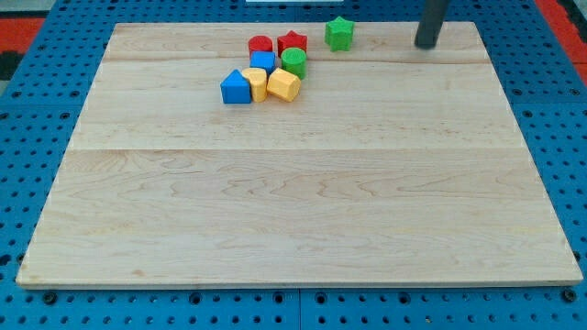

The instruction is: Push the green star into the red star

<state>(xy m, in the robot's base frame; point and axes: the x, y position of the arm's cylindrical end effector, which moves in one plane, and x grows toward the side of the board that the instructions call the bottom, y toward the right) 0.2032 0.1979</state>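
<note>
The green star (339, 34) sits alone near the view's top edge of the wooden board (303, 211). The red star (293, 42) lies a short way to its left, at the top of a cluster of blocks, with a small gap between the two stars. My tip (426, 45) is at the view's top right, well to the right of the green star and apart from every block.
The cluster holds a red cylinder (260, 46), a green cylinder (293, 62), a blue block (262, 62), a blue triangular block (236, 87), a yellow block (256, 83) and a yellow hexagonal block (283, 85). A blue pegboard (37, 110) surrounds the board.
</note>
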